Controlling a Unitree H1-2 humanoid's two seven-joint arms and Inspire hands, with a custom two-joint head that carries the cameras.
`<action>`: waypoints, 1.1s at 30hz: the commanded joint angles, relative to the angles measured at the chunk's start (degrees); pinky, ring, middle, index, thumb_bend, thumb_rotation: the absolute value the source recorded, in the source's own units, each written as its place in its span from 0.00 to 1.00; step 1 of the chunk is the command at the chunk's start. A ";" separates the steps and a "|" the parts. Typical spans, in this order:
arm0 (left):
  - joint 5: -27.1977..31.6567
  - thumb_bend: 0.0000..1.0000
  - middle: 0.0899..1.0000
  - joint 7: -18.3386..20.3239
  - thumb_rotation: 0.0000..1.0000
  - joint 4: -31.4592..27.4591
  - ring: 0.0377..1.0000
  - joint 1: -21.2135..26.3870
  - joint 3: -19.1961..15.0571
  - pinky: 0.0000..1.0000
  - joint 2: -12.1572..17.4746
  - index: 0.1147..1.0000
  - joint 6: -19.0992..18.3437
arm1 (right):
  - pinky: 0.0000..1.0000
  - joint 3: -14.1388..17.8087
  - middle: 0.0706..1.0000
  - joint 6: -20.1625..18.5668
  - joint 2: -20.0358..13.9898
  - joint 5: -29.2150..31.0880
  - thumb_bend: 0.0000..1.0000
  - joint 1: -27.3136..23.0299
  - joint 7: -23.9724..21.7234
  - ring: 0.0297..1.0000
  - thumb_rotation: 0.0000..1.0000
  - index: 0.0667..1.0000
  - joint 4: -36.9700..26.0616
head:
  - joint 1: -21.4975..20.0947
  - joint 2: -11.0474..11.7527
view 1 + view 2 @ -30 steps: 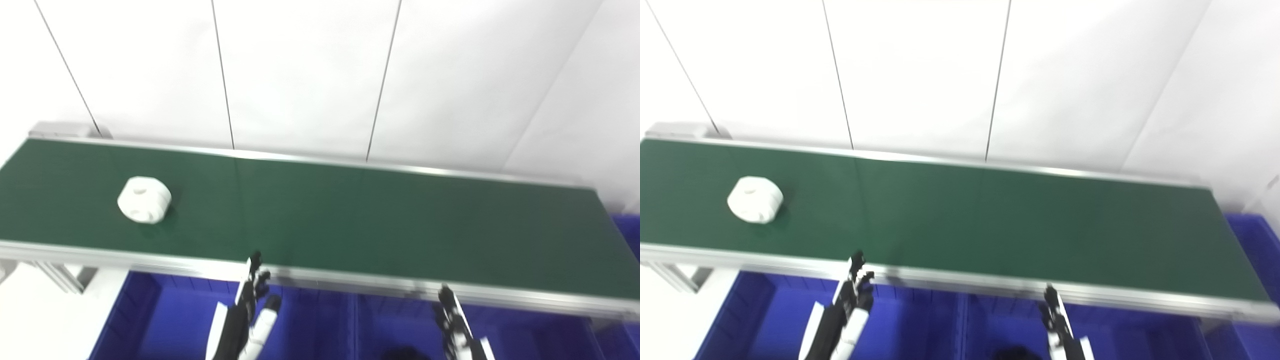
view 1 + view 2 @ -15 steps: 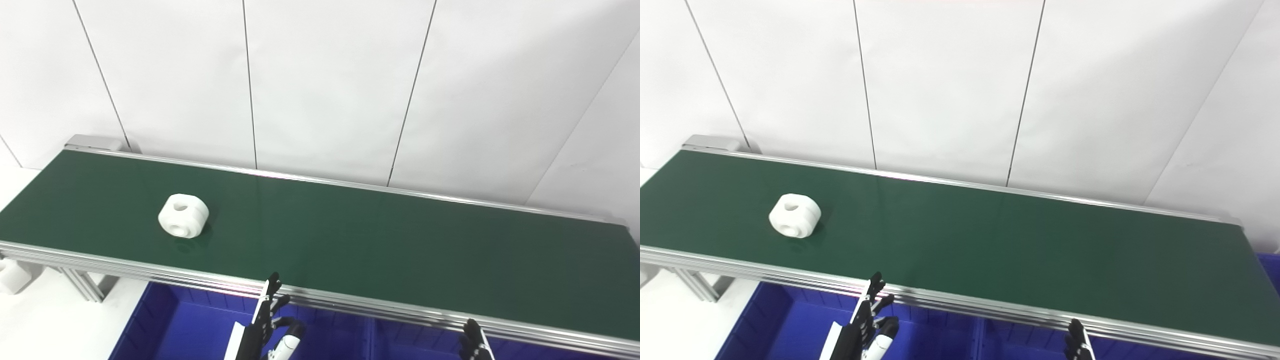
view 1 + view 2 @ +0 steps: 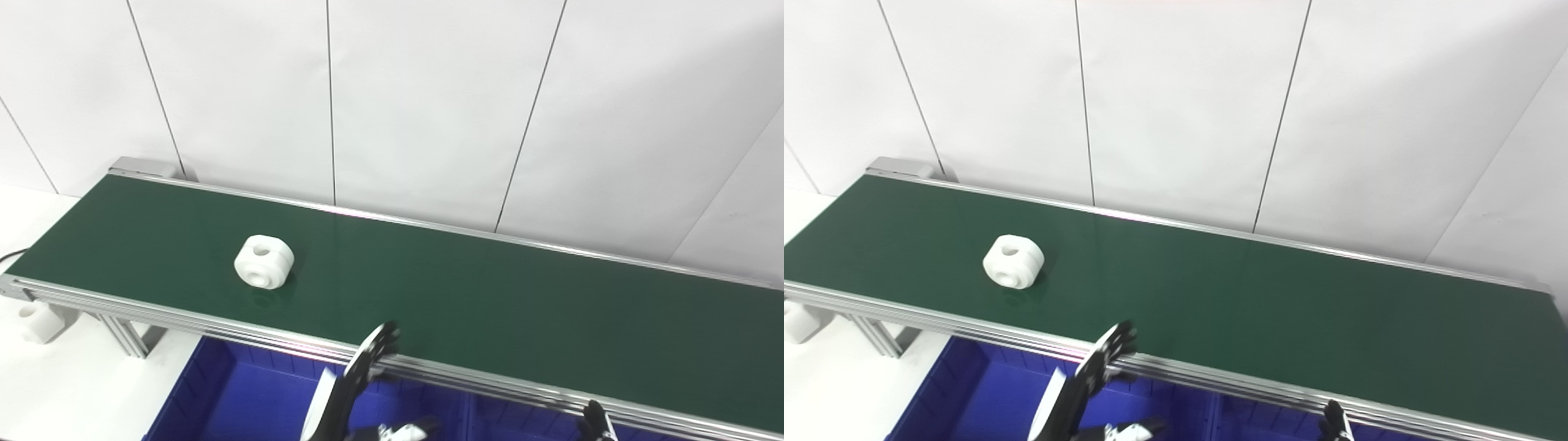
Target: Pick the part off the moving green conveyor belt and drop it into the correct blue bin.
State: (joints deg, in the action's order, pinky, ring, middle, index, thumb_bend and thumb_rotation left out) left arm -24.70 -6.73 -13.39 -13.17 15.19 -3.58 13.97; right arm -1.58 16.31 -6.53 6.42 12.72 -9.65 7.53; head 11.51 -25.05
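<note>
So the part [image 3: 264,262], a white ring-shaped piece with a hole on top and another in its side, sat on the belt [image 3: 465,294] toward its left end, nearer the front rail, untouched. Step in hand looked like pre-grasp: nothing picked. Left hand [image 3: 366,367] was over the front rail, right of the part and well apart from it, fingers spread with thumb out, holding nothing. Right hand [image 3: 595,422] showed only fingertips at the bottom edge; couldn't tell its state. Bins [image 3: 245,398] sat below the rail. Next move likely called for the left hand to reach left over the belt, timed to the part's travel, and close around its sides.
</note>
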 commanded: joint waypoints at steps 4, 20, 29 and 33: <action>-6.89 1.00 0.68 4.44 0.27 -7.93 0.62 10.72 -4.65 0.45 7.23 0.67 -2.77 | 1.00 -0.25 1.00 3.27 0.53 -1.79 0.82 -1.14 0.37 1.00 1.00 1.00 -1.23 | -0.29 -0.44; -25.65 1.00 0.83 26.60 0.20 -4.93 0.80 32.86 -4.30 0.74 22.78 0.77 -16.44 | 1.00 -0.77 1.00 3.53 1.05 -3.53 0.82 -1.59 0.83 1.00 1.00 1.00 -1.62 | -0.44 -0.92; -26.77 1.00 0.83 23.89 0.17 10.33 0.81 39.04 -3.18 0.72 27.29 0.79 -14.25 | 1.00 -1.63 1.00 3.69 0.67 -3.96 0.84 -1.60 0.67 1.00 1.00 1.00 -1.74 | -0.79 -1.08; -25.42 1.00 0.83 22.18 0.18 16.44 0.81 40.42 -2.89 0.73 27.91 0.79 -13.00 | 1.00 -1.85 1.00 3.83 0.49 -4.31 0.85 -1.62 0.78 1.00 1.00 1.00 -1.72 | -0.87 -1.40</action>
State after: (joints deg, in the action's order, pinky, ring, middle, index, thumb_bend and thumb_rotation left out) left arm -50.90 18.04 3.27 24.37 12.57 22.97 -0.54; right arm -3.41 16.61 -5.94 1.98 11.52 -8.57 7.46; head 10.63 -26.37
